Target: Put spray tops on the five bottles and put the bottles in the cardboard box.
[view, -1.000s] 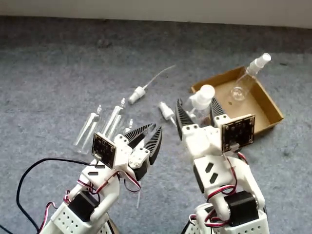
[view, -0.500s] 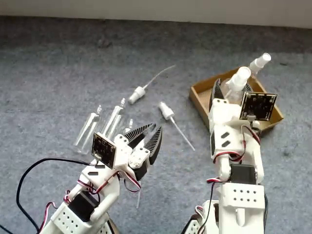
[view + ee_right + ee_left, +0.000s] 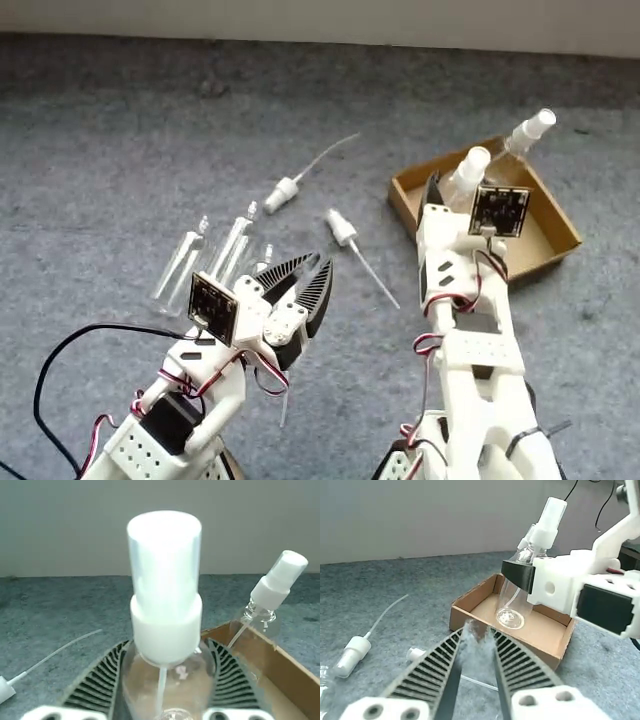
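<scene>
Two white plastic arms (image 3: 478,350) with black ribbed fingers (image 3: 318,290), square black circuit boards (image 3: 213,307), red-and-black cables (image 3: 110,327).

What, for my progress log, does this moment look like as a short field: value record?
Right pincer: shut on a capped bottle, held tilted over the cardboard box
Boxed so far: second capped bottle, leaning at the box's far side
Left pincer: open, empty, apart from the box
Uncapped bottles: lying on the carpet by the left arm
Loose spray tops: two on the carpet, one nearer the box
</scene>
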You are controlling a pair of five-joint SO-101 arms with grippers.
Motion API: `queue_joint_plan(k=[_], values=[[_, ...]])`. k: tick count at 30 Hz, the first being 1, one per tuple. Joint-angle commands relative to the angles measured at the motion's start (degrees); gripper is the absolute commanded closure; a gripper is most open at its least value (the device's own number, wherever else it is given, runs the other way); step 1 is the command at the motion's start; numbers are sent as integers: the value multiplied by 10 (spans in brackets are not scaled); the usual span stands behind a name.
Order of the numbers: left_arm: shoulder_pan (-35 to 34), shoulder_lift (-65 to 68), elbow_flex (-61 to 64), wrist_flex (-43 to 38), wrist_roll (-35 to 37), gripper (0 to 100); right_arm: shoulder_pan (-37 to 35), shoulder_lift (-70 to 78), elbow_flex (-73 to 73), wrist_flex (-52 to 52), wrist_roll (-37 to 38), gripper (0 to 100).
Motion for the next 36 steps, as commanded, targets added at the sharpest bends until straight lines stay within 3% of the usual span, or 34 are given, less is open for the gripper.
queue_joint_plan(k=[1,17,30,36], values=[[-6,-7,12,-11,-4,973,7,50,-54,-36,5,885],[-7,-6,12,-11,-4,973,10,225,-192,-70,5,885],[-7,-5,12,-11,-4,973,12,224,-194,-70,5,885],[-7,-4,12,-11,-4,973,7,129,-189,-63,5,885]])
